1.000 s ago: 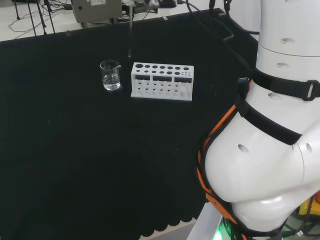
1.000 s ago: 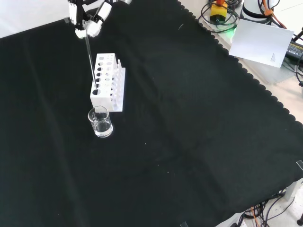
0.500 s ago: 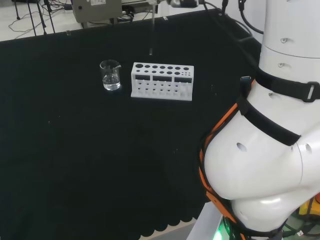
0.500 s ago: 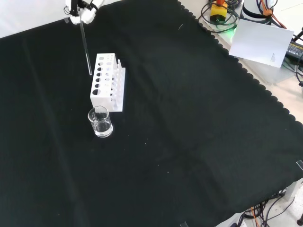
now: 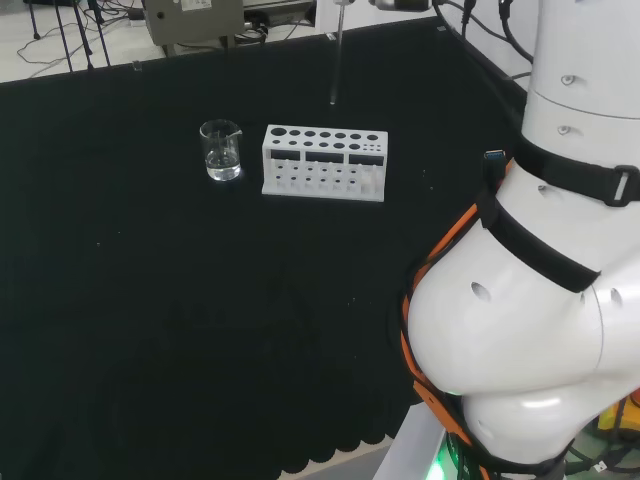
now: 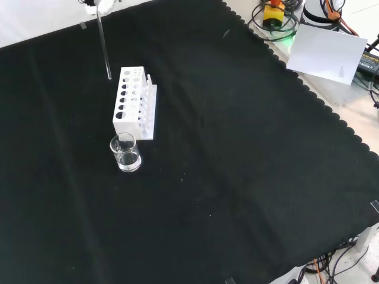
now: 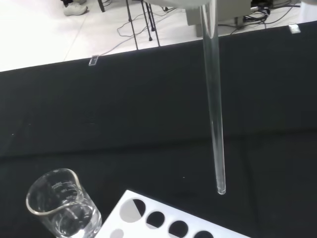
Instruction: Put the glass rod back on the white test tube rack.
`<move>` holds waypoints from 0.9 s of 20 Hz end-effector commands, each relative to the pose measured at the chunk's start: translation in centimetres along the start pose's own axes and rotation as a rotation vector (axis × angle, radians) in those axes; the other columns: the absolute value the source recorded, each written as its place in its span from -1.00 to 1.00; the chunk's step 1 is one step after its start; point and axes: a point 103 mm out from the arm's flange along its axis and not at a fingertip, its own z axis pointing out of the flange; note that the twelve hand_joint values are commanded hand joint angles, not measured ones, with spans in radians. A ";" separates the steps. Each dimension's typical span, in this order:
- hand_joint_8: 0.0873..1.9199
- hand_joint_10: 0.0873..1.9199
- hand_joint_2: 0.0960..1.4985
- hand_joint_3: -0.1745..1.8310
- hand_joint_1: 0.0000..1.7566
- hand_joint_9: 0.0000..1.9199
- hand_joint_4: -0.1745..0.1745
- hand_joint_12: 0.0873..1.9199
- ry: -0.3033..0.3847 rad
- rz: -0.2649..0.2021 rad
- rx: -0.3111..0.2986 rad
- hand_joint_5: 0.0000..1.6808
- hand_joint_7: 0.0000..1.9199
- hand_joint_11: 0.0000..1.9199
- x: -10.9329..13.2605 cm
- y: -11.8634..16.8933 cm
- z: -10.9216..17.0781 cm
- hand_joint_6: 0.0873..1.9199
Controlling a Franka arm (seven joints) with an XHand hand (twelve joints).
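The glass rod (image 6: 103, 47) hangs upright in the air, pinched at its upper end by the hand (image 6: 96, 5) at the front view's top edge. Its lower tip floats above the cloth just beside the white test tube rack (image 6: 134, 104), near the rack's end farthest from the beaker. In the head view the glass rod (image 5: 336, 55) ends a little above and behind the rack (image 5: 324, 162). In the wrist view the rod (image 7: 214, 114) points down just beyond the rack's (image 7: 163, 223) holes. A white blur of the hand (image 7: 183, 3) shows in that view.
A small glass beaker (image 5: 221, 150) with a little clear liquid stands close to the rack's other end, also seen as the beaker (image 6: 125, 152). The arm's white links (image 5: 540, 300) stand at the head view's right. A white sheet (image 6: 328, 50) and cables lie off the cloth's edge.
The hand has carried the rod level from the rack's end near the beaker and along the rack, rightwards in the head view, away from the beaker.
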 end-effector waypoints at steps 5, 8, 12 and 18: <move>-0.04 -0.48 0.35 -0.85 0.49 0.81 -1.00 -0.27 0.001 0.000 -0.002 0.46 0.25 0.74 0.0 -0.3 -0.1 -0.80; -0.04 -0.48 0.34 -0.85 0.49 0.81 -1.00 -0.27 -0.004 0.007 0.008 0.46 0.25 0.74 0.2 -0.5 0.1 -0.80; -0.04 -0.48 0.34 -0.85 0.49 0.81 -1.00 -0.27 -0.009 0.010 0.005 0.46 0.25 0.74 0.3 -1.0 0.2 -0.80; -0.04 -0.48 0.34 -0.85 0.49 0.81 -1.00 -0.27 -0.004 0.018 -0.014 0.46 0.25 0.74 0.2 -1.8 0.3 -0.80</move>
